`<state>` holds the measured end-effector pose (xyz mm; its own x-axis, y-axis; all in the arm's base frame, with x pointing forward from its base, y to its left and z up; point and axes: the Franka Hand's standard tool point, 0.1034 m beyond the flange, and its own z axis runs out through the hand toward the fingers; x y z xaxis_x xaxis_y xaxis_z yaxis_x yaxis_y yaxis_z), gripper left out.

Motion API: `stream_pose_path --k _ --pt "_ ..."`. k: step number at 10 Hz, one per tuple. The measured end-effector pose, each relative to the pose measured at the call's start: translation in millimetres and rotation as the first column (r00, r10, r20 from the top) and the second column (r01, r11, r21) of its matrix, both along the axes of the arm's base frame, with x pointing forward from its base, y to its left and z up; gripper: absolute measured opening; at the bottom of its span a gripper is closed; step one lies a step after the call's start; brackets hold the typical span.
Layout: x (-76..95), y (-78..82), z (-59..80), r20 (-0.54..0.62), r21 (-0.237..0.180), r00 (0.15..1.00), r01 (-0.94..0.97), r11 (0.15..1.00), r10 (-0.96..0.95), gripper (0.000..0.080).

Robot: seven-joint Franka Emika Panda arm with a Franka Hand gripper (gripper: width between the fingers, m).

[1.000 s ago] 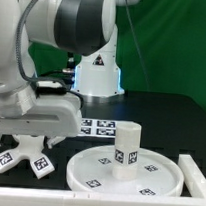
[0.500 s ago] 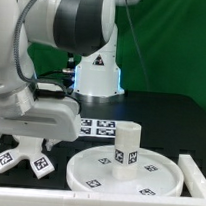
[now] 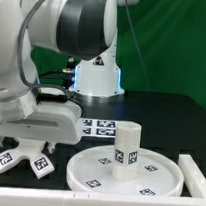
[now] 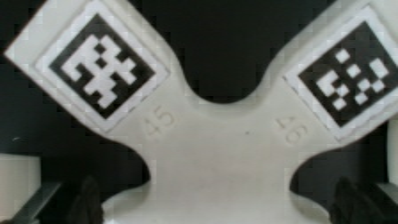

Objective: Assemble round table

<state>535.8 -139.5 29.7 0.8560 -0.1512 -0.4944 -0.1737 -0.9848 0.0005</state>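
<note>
The small cross-shaped piece (image 3: 22, 157) lies on the black table at the exterior view's left, with tags on its arms. It fills the wrist view (image 4: 210, 150), two tagged arms spreading away. My gripper (image 3: 30, 141) is low over it and open (image 4: 210, 205). One dark finger (image 4: 71, 200) stands on each side of the piece's middle, apart from it. The large round disc (image 3: 86, 172) lies to the exterior view's right, with the short thick cylinder (image 3: 126, 150) upright on it.
The marker board (image 3: 97, 126) lies behind the disc. The robot base (image 3: 98, 76) stands at the back. A white rail (image 3: 93, 203) runs along the front edge and a white block (image 3: 195, 173) stands at the right.
The gripper has come down slightly toward the cross-shaped piece. The disc and the cylinder have not moved.
</note>
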Motion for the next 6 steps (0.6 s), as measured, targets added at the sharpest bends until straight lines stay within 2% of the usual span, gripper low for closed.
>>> stream_pose_path --k 6 --pt "-8.9 1.2 -8.2 -0.011 0.000 1.000 0.003 1.000 -0.003 0.0649"
